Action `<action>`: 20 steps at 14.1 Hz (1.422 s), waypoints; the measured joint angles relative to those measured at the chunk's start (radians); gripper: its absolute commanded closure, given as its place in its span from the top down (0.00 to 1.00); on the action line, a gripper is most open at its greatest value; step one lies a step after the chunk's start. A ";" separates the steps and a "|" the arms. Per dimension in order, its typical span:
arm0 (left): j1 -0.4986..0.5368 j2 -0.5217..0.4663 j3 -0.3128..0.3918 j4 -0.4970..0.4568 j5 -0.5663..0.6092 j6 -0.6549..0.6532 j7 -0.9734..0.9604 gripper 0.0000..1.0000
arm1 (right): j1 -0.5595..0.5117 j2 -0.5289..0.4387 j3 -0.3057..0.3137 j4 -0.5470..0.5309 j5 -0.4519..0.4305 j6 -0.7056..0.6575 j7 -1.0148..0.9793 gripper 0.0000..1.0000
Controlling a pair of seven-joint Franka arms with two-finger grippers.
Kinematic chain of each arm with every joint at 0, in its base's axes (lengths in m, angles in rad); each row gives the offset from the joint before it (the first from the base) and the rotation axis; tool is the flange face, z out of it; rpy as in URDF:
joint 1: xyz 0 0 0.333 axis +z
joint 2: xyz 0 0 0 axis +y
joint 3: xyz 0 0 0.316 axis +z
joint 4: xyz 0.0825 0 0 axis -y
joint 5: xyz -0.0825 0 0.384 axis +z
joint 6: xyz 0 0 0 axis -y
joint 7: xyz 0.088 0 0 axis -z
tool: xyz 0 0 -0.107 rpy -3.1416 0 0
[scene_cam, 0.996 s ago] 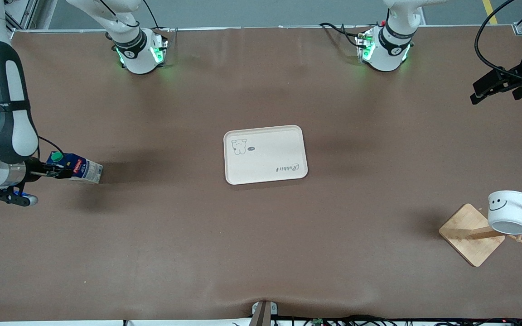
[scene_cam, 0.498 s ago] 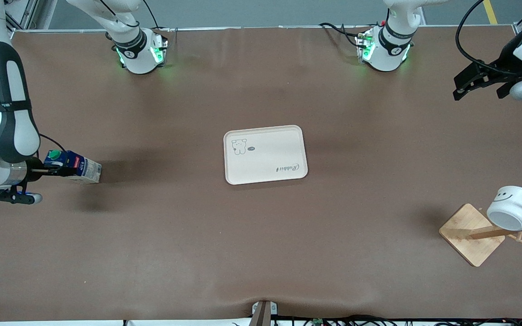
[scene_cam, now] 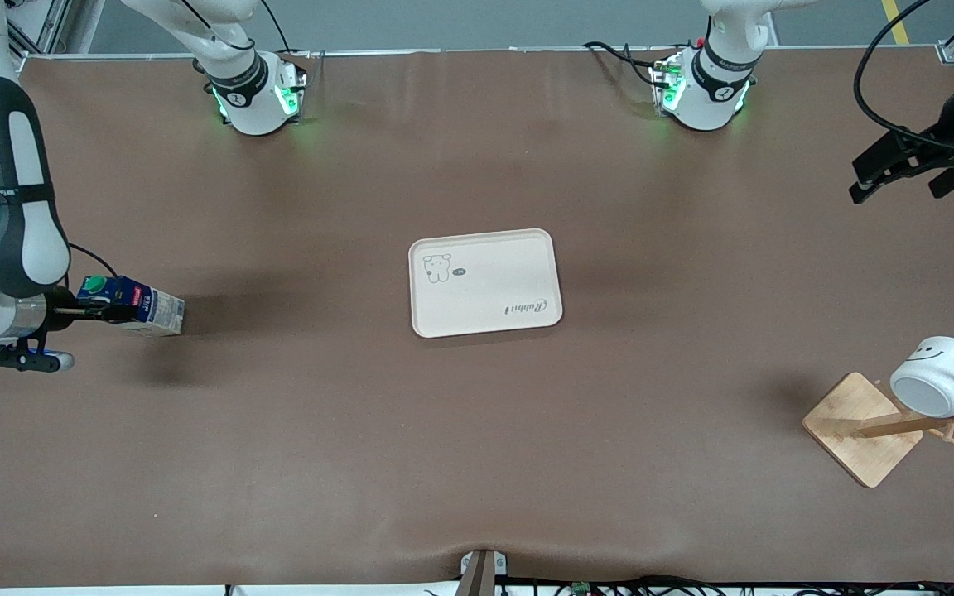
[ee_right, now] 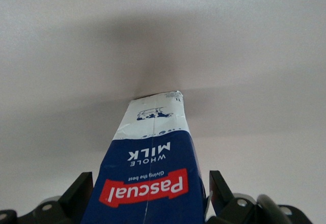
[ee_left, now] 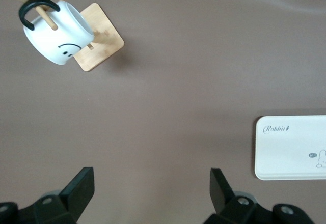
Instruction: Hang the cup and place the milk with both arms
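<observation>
The right gripper (scene_cam: 104,312), at the counter's right-arm edge, has its fingers open around the Pascual milk carton (scene_cam: 133,305). The smiley mug (scene_cam: 932,386) hangs by its handle on the wooden rack (scene_cam: 862,428) near the left-arm corner, so the left gripper (scene_cam: 899,170) idles wide-fingered above that edge.

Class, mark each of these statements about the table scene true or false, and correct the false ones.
1. The cup hangs by its handle on a peg of the rack. True.
2. The milk stands on the tray. False: it stands on the table toward the right arm's end, apart from the tray.
3. The left gripper holds the cup. False: its jaws are open and hold nothing.
4. The tray has nothing on it. True.
</observation>
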 measured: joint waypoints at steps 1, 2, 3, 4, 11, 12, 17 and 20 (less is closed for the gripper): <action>0.000 0.000 -0.001 0.000 0.000 0.006 0.000 1.00 | 0.000 0.000 0.000 0.005 0.000 0.001 -0.001 1.00; -0.001 0.000 -0.002 0.000 0.000 0.008 0.000 1.00 | 0.000 -0.001 0.000 0.016 0.000 0.001 -0.001 1.00; -0.002 0.001 -0.004 0.000 0.000 0.010 0.000 1.00 | 0.000 -0.002 0.001 0.034 0.000 -0.008 -0.001 1.00; -0.003 0.002 -0.005 0.000 0.000 0.013 0.000 1.00 | 0.002 -0.003 0.003 0.062 0.000 -0.036 -0.001 1.00; -0.006 0.028 -0.006 0.003 0.000 0.097 0.000 1.00 | 0.024 -0.019 0.014 0.303 -0.001 -0.177 -0.001 1.00; -0.005 0.031 -0.006 0.004 0.000 0.110 0.000 1.00 | 0.024 -0.019 0.013 0.338 -0.001 -0.177 -0.001 1.00; -0.002 0.031 -0.005 0.014 0.000 0.121 0.000 1.00 | 0.026 -0.037 0.018 0.477 -0.001 -0.187 -0.001 1.00; -0.003 0.031 -0.006 0.017 0.000 0.121 0.000 1.00 | 0.059 -0.054 0.019 0.485 -0.001 -0.193 0.000 1.00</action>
